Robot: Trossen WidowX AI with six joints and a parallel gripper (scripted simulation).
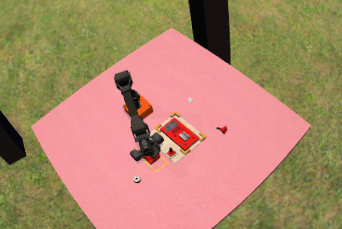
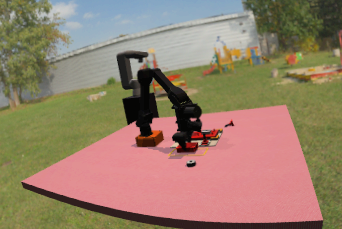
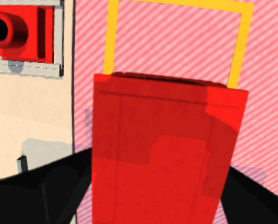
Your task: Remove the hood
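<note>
The red hood point(image 1: 152, 158) point(image 2: 188, 147) point(image 3: 160, 140) is a flat panel off the car. My gripper point(image 3: 158, 162) is shut on it, with one black finger at each long side. The hood is low over the table and covers the near part of the marked area, a yellow outline point(image 1: 161, 167) point(image 3: 112, 35). The far part of the outline shows beyond the hood's far edge. Whether the hood touches the table cannot be told. The red toy car point(image 1: 176, 134) point(image 2: 215, 134) lies on the beige board, beside the gripper.
The beige board point(image 1: 176, 159) point(image 3: 35, 115) carries a small red block with a black knob point(image 1: 171, 152) point(image 2: 205, 143). A black-and-white wheel point(image 1: 137, 179) point(image 2: 191, 163) lies near the outline. A red piece point(image 1: 223, 129) point(image 2: 229, 123) and a small white piece point(image 1: 190, 99) lie beyond the board.
</note>
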